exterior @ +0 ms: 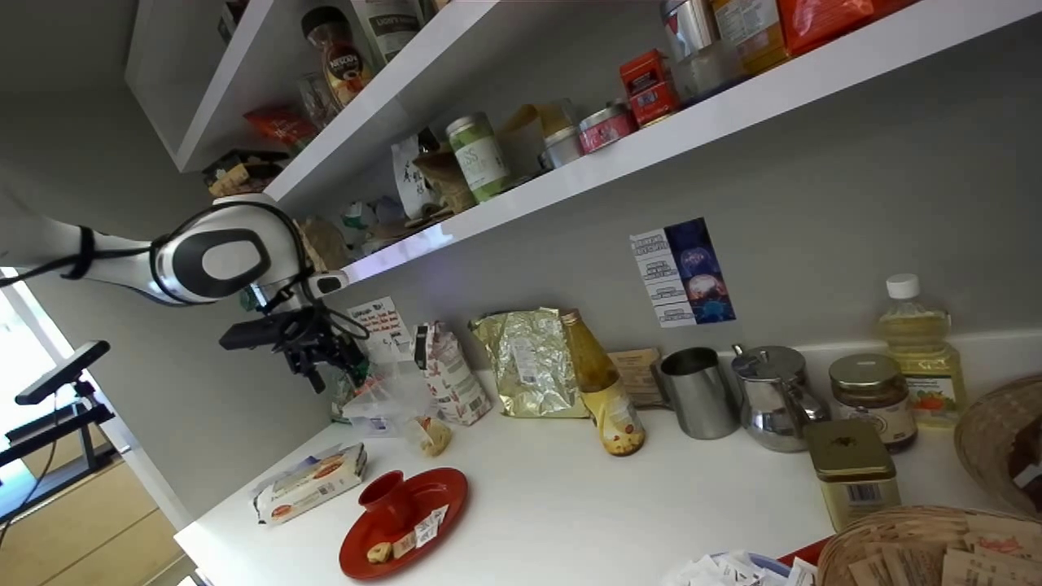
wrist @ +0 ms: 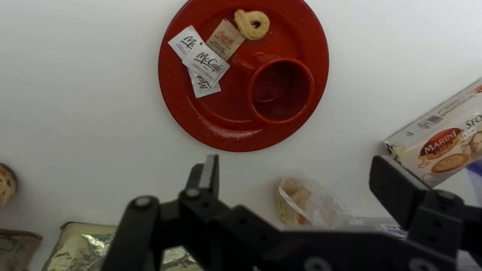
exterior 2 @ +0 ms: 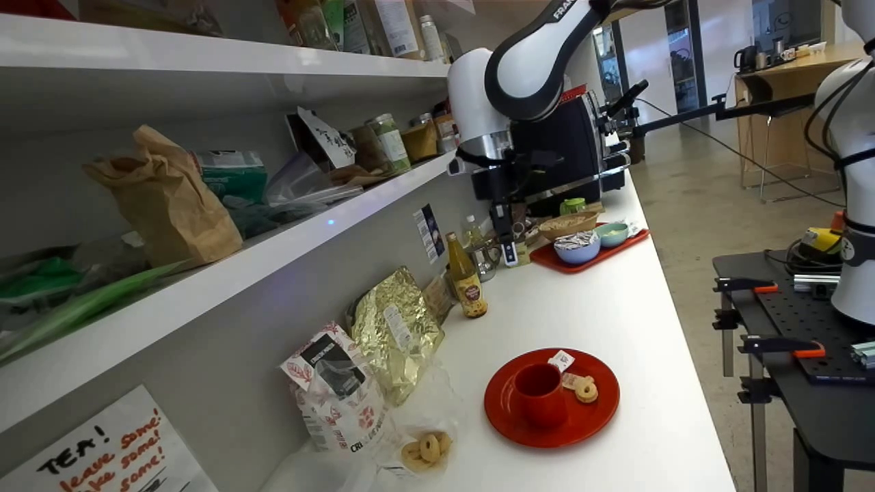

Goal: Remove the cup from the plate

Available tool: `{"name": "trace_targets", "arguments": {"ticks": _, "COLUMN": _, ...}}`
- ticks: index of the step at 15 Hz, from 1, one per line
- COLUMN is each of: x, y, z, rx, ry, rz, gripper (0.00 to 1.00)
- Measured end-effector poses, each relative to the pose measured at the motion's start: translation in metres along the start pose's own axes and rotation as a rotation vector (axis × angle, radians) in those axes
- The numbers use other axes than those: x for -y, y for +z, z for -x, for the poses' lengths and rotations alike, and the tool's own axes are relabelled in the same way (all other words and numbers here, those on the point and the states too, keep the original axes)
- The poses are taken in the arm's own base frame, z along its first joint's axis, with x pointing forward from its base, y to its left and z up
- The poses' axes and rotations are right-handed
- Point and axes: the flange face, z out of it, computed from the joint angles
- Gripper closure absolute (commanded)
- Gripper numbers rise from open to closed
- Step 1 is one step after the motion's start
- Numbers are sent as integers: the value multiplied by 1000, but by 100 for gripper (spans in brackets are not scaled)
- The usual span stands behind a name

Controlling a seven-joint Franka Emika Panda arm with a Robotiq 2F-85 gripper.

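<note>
The cup is a red mug [wrist: 280, 92] with a handle, standing upright on the round glossy red plate [wrist: 177, 103]. In an exterior view the cup [exterior 2: 543, 406] and plate [exterior 2: 588, 425] are on the white counter. They also show in an exterior view as the cup [exterior: 393, 506] and plate [exterior: 453, 487]. A ring-shaped biscuit [wrist: 253, 25], a brown packet [wrist: 224, 39] and white packets [wrist: 206, 64] lie beside the cup on the plate. My gripper [wrist: 295, 160] is open and empty. It hangs high above the counter, apart from the plate, in both exterior views [exterior: 338, 374] [exterior 2: 509, 253].
A biscuit box [exterior: 316, 487], bag of biscuits [exterior 2: 425, 451], gold foil bag [exterior 2: 396, 335] and bottle [exterior 2: 467, 277] stand near the wall. A white shelf [exterior: 521, 175] overhangs the counter. A red tray [exterior 2: 577, 263] with bowls is at the far end.
</note>
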Motion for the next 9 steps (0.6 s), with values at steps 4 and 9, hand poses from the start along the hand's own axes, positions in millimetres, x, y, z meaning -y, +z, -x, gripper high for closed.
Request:
{"name": "trace_targets", "arguments": {"ticks": 4, "x": -15, "y": 49, "z": -19, "rx": 70, "ry": 49, "rz": -14, "gripper": 0}}
{"name": "trace_targets", "arguments": {"ticks": 9, "x": -27, "y": 103, "z": -27, "rx": 160, "ry": 72, "rz": -34, "gripper": 0}}
